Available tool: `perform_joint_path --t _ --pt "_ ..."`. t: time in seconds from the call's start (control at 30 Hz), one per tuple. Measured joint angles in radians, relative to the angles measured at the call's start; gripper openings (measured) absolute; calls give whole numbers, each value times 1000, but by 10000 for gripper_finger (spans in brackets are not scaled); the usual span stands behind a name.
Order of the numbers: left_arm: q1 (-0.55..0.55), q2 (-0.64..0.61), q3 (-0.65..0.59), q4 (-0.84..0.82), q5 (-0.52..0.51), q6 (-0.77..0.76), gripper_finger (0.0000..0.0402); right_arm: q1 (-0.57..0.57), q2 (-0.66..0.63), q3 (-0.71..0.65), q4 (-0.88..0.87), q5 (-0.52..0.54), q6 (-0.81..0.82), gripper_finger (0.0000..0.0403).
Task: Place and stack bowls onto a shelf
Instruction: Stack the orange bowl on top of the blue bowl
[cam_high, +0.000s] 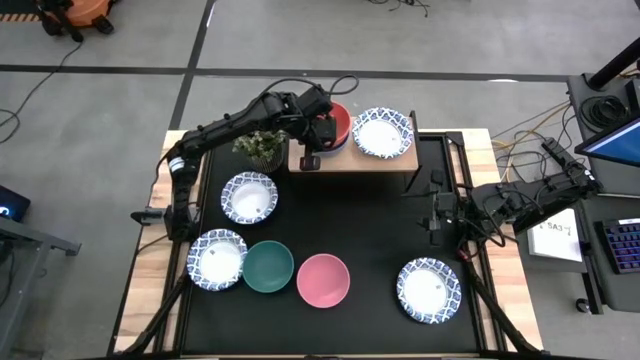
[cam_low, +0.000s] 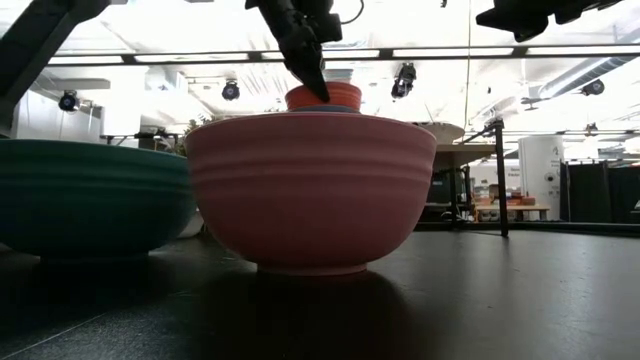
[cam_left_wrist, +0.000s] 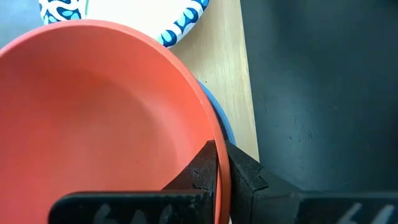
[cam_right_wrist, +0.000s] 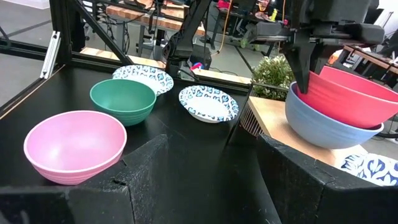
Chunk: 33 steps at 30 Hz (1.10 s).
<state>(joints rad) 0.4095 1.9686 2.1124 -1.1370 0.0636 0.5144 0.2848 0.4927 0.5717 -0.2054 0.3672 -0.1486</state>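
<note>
Red bowl (cam_high: 338, 122) sits nested in blue bowl (cam_right_wrist: 326, 127) on the shelf (cam_high: 390, 160), tilted, with the left gripper (cam_left_wrist: 219, 171) pinched on its rim. A patterned bowl (cam_high: 382, 131) sits beside them. Five bowls wait on the table (cam_high: 370, 230), so most stacking remains. Right gripper (cam_high: 437, 213) idles at the table's right edge; grip unclear.

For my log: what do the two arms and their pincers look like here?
Both arms are black and jointed, with dark cables running along them. The left pincer has two matte black fingers with rough, worn-looking angular tips; in the right wrist view it shows as a boxy black head with long straight fingers. The right arm is equally dark, its pincer a black cluster of blocks.
</note>
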Motion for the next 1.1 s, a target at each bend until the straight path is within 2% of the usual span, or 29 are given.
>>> perform_joint_path --t 0.27,0.63,0.77,1.0,1.1 --pt "0 0 0 0 -1 -1 3 0 0 0 0 0 1 235" --pt "0 0 2 -3 -2 -1 88 0 0 0 0 0 0 235" --pt "0 -1 60 -64 -2 0 104 0 0 0 0 0 1 235" --pt "0 -4 212 -146 5 -12 105 0 0 0 0 0 9 235" --pt "8 -9 234 -133 65 -37 86 0 0 0 0 0 10 235"
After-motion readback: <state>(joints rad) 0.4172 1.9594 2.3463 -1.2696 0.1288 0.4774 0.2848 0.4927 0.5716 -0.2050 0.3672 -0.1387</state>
